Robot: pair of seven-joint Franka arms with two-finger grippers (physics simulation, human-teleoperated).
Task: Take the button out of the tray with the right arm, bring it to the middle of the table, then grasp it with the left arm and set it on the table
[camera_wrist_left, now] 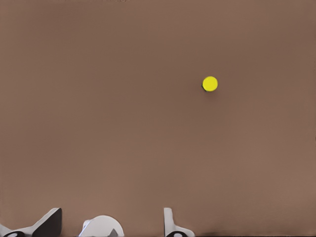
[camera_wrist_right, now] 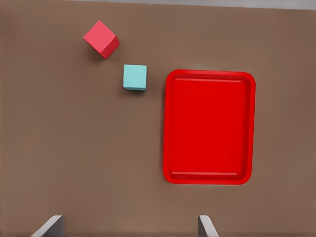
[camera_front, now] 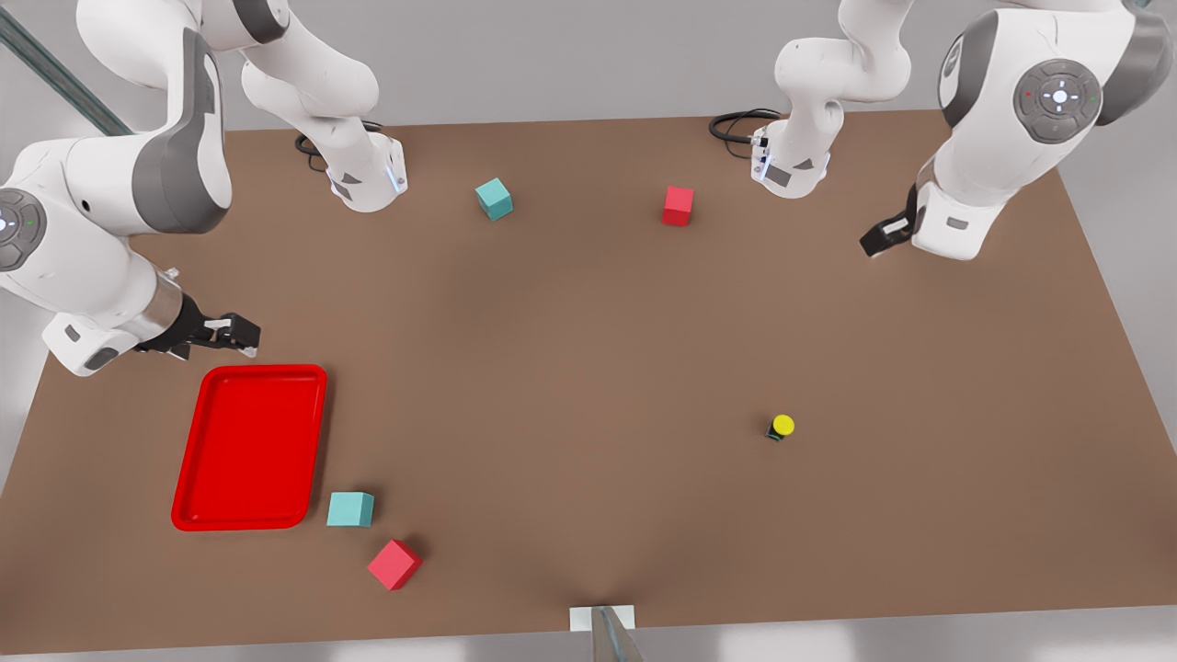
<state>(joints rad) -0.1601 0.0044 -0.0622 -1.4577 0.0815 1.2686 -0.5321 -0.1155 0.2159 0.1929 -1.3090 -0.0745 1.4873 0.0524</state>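
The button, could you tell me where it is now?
The button stands on the bare table, toward the front view's right, far from the tray.

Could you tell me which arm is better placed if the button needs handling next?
The left, probably. The button stands on the bare table in the left gripper's wrist view, while the right gripper, open, hovers by the empty tray.

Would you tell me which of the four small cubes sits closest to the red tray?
The teal cube beside the bright red shallow tray, at its near corner; the rest lie farther off.
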